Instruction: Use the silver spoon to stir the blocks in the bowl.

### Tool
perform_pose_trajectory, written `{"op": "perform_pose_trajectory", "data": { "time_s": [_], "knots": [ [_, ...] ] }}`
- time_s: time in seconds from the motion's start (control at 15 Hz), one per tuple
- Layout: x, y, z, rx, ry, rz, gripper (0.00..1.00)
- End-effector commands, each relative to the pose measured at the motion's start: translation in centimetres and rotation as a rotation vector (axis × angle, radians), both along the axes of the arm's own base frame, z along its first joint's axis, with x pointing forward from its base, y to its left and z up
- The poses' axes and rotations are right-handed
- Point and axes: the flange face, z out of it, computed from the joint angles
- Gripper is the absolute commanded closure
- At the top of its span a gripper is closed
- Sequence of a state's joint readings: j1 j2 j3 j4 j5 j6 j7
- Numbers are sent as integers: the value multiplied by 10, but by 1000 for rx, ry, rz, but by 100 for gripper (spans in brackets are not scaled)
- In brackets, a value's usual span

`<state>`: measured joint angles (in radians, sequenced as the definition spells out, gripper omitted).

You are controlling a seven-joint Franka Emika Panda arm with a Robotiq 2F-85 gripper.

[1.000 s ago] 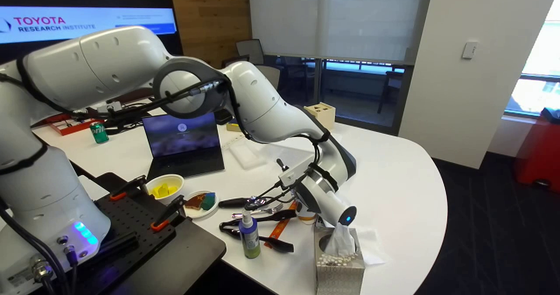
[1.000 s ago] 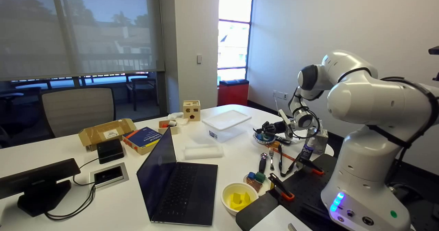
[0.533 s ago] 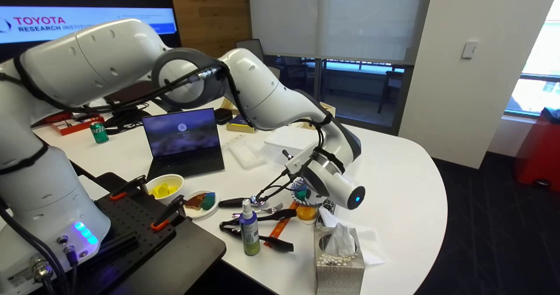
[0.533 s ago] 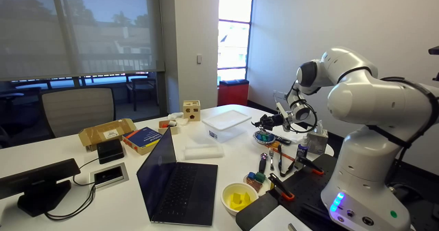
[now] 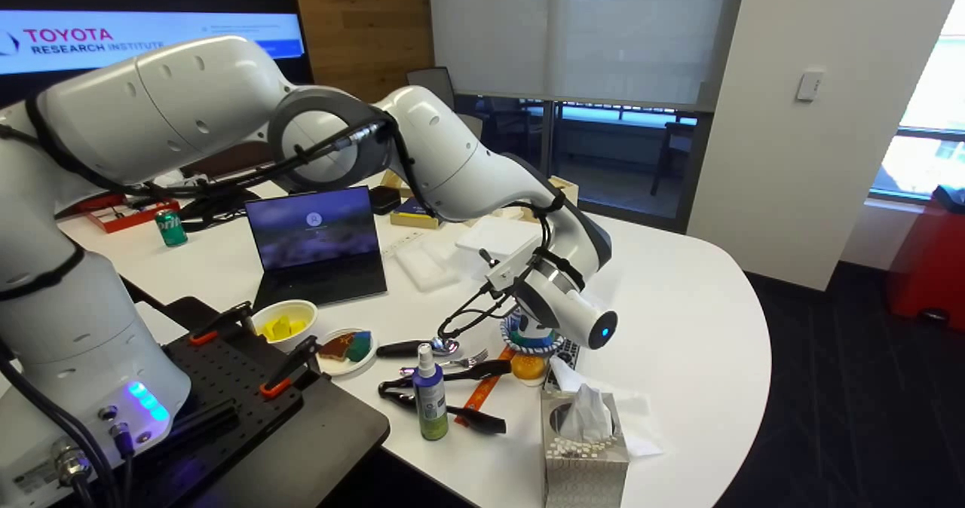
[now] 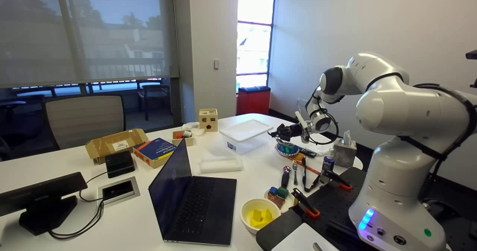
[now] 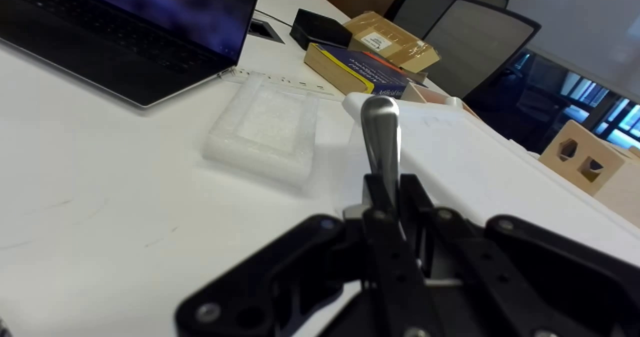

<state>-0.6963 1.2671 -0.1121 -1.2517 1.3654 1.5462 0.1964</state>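
Observation:
My gripper [image 7: 392, 192] is shut on the silver spoon [image 7: 381, 132]; its handle end sticks up past the fingertips in the wrist view. The spoon's lower end is hidden there and too small to make out elsewhere. In an exterior view my gripper [image 6: 275, 133] is just above and to the left of the teal-blue bowl with a patterned rim [image 6: 287, 155]. The bowl [image 5: 528, 350] is partly hidden behind the arm in an exterior view. Small blue and green blocks [image 6: 286, 149] show inside it; single pieces are hard to tell apart.
A lidded plastic box [image 6: 246, 132] and a white foam piece [image 6: 221, 164] lie near the bowl. A remote [image 6: 308, 152], fork [image 6: 295, 172], black tongs [image 6: 305, 178], spray bottle [image 6: 328, 164] and tissue box [image 6: 344, 154] surround it. A laptop [image 6: 201, 206] and a white bowl with yellow pieces [image 6: 244, 221] stand nearer.
The gripper has risen from over the bowl and shifted left in an exterior view, still with the spoon. More of the bowl and its contents shows now.

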Motion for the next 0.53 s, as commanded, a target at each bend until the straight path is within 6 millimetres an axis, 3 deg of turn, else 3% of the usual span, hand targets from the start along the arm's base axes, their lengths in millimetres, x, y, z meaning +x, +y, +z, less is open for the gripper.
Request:
{"op": "perform_pose_trajectory", "data": {
  "time_s": [0.0,0.47],
  "knots": [
    [3,3,-12,56,30,-15,97],
    [-8,3,-39,79,89,-38,97]
  ]
}}
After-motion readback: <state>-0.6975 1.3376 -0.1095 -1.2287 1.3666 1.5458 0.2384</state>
